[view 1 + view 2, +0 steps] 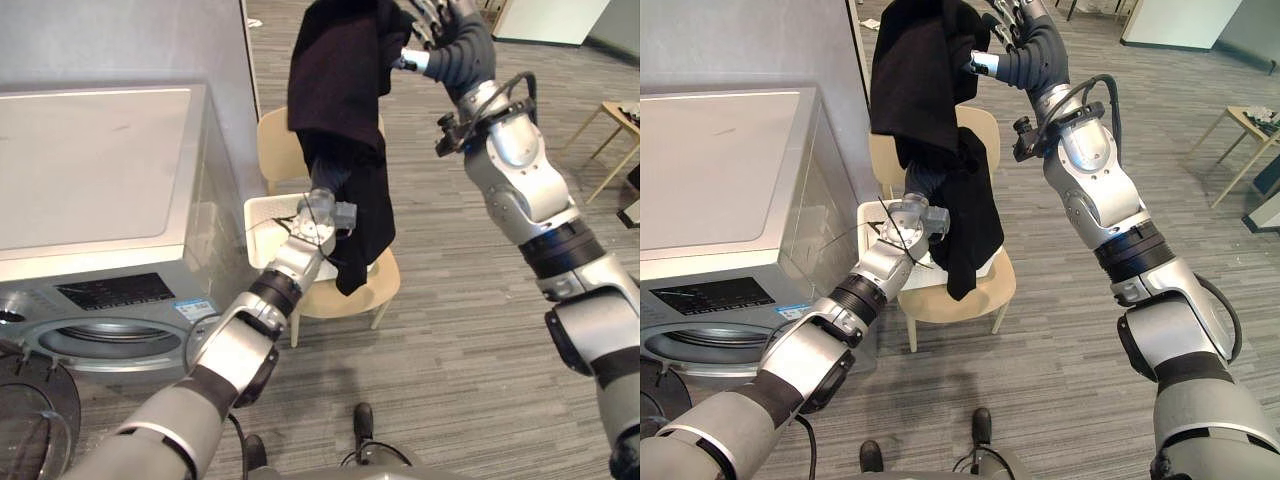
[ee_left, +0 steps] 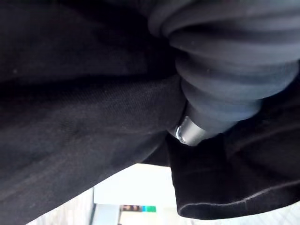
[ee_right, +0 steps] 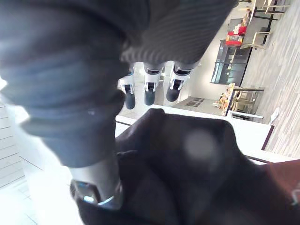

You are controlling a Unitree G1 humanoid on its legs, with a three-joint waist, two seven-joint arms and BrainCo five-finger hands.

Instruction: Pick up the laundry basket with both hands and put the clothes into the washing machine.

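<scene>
White basket on wooden chair beneath limp black cloth (image 1: 335, 70) on right hand (image 3: 150, 86)

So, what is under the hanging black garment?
Below the black garment the white basket shows, standing on the wooden chair. The cloth covers most of the left hand and much of the basket's inside.

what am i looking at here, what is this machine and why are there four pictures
This is a two-armed humanoid robot doing laundry. The two wide pictures come from cameras in its head, looking down; the two dark close-ups come from cameras on its wrists. Its raised right hand has a black garment hanging from it, and its left hand reaches up into the same cloth. Beneath, a white laundry basket sits on a wooden chair, beside a silver washing machine.
</scene>
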